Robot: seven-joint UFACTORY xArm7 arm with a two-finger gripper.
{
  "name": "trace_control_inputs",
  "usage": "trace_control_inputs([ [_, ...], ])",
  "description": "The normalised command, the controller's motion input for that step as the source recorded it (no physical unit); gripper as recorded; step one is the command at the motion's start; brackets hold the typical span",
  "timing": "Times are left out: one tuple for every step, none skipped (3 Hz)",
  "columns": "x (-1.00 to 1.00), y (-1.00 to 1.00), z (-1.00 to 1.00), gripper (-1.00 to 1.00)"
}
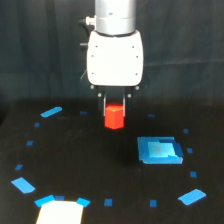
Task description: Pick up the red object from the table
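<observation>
Above the black table [75,165], up-left of the blue square block [159,150], the tool [114,107] gripped the red hexagonal block [114,116], seemingly already lifted.

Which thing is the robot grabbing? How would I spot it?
Find the big white gripper hanging over the black table. Right between its jaws sits the red block, a small chunky piece with angled sides. It is the only red thing here; its nearest neighbour, the blue square block, is flat.
</observation>
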Motion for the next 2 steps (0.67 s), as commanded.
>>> trace_control_inputs([
  [-0.35, -0.15, 0.04, -1.0],
  [-0.13, -0.1, -0.69, -1.0],
])
